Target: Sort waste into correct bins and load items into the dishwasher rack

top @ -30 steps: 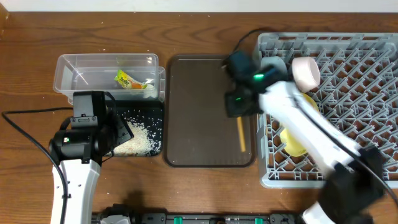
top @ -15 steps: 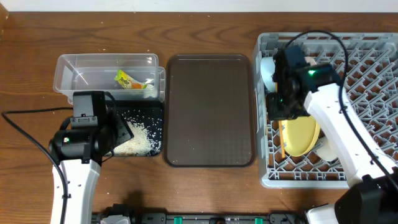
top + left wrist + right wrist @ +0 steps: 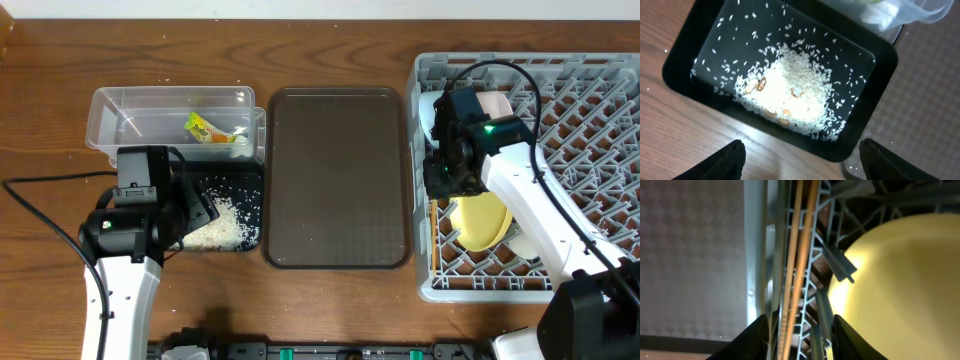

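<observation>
My right gripper [image 3: 440, 180] is over the left edge of the grey dishwasher rack [image 3: 590, 130]. In the right wrist view its jaws [image 3: 802, 337] stand apart, with gaps on both sides of the wooden chopsticks [image 3: 800, 255]. The chopsticks lie on the rack lattice beside the yellow plate [image 3: 900, 280], along the rack's left wall [image 3: 433, 225]. My left gripper [image 3: 802, 160] is open and empty above the black tray [image 3: 690, 75], which holds the white rice [image 3: 785, 95]. The green-yellow wrapper [image 3: 200, 127] lies in the clear tub [image 3: 110, 110].
The flat brown serving tray [image 3: 335, 180] sits bare between the bins and the rack. A pale cup [image 3: 492, 105], a light bowl [image 3: 430, 110] and a white bowl [image 3: 520, 245] are in the rack near the yellow plate [image 3: 482, 222].
My right arm carried the chopsticks from the brown tray into the rack, then drew back to the rack's left wall. The chopsticks now rest on the lattice. The left arm has not moved.
</observation>
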Controlling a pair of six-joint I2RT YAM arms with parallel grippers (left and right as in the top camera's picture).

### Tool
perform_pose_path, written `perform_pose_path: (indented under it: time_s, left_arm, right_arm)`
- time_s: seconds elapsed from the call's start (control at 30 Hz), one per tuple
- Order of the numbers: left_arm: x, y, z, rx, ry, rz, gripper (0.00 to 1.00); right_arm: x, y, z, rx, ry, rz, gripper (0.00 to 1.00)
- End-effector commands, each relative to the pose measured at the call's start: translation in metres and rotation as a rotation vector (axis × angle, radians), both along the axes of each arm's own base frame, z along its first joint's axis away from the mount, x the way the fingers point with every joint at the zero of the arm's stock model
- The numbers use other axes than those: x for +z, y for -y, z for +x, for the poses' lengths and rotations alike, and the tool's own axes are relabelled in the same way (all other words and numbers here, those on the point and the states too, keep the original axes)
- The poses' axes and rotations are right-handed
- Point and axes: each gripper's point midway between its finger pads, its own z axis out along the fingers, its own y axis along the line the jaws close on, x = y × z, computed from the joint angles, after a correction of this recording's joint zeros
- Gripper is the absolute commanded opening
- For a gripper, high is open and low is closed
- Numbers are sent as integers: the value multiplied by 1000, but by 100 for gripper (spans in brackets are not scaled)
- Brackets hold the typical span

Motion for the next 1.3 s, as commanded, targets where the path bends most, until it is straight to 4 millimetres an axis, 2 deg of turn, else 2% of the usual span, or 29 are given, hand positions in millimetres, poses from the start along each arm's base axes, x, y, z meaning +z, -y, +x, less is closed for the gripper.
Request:
perform_pose_path:
  time_s: [0.0,0.1,0.2,0.3,0.47,0.63,0.8,0.87,1.03,1.27]
  left_arm:
    - [1,3,5,-89,14,41,77]
    - [3,11,9,-152,28,55,80]
    - [0,20,9,-215,13,65,80]
    - [-7,30,-3,-254,-44,60,81]
    - [-8,35,-19,-237,-83,40,77]
    - [14,34,-31,-258,39,51,77]
    - [45,46,-48,-339,282,26,77]
    - [50,45,-57,-304,342,9,87]
    - [64,44,-67,-296,437,6,89]
    - [64,44,-69,-296,441,7,90]
  right_arm:
    - [29,-3,18,-8,113,37,40]
    - [56,-6,30,-10,233,72,44]
    - [87,-7,35,-9,350,105,62]
    - [109,-5,27,-9,413,123,62]
    - [133,8,9,-53,470,107,67]
    - [136,22,-16,-107,505,92,80]
    - [132,34,-44,-134,633,124,99]
    - [133,36,-55,-136,698,148,99]
    - [140,40,-77,-131,814,206,99]
    - [140,45,-96,-131,819,207,99]
